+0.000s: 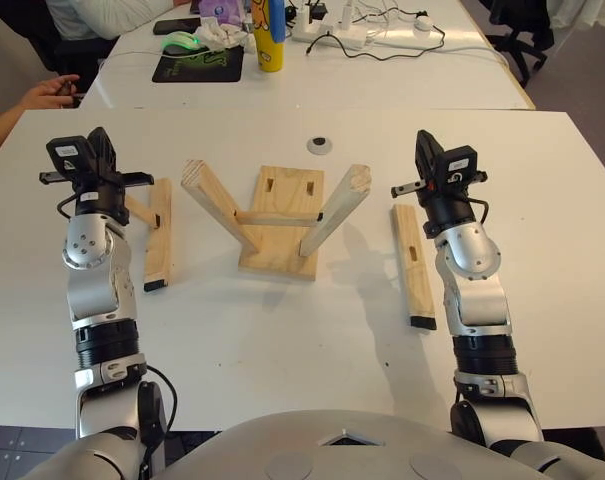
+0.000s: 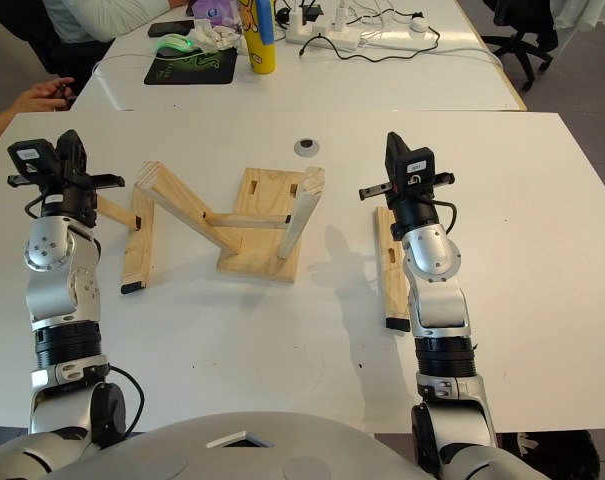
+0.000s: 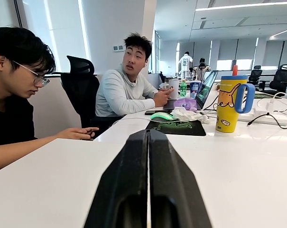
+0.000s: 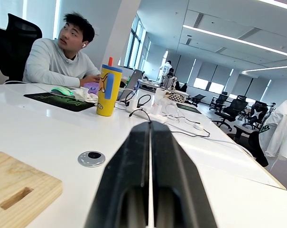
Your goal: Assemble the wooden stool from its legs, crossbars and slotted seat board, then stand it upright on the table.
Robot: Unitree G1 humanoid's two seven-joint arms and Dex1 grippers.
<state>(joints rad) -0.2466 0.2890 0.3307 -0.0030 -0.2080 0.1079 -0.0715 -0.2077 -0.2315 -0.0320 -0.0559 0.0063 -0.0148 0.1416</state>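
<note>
Head cam first: the seat board (image 1: pixel 278 256) lies flat mid-table. Two legs (image 1: pixel 214 207) joined by a crossbar (image 1: pixel 279 217) stand on it in a V, though I can't tell if they're fully seated in the slots. A third leg (image 1: pixel 159 236) lies to the left with a short bar (image 1: pixel 137 210) attached, and the fourth leg (image 1: pixel 413 265) lies on the right. The left gripper (image 1: pixel 85 158) and right gripper (image 1: pixel 440 165) hover over those loose parts.

Left wrist cam: fingers (image 3: pixel 129 190) pressed together, nothing held.

Right wrist cam: same deal, fingers (image 4: pixel 171 190) closed and empty.

Looks about halfway to me. The next move needs the fingers opened and lowered onto a loose leg, so the second pair can be joined for the far slots.
</note>
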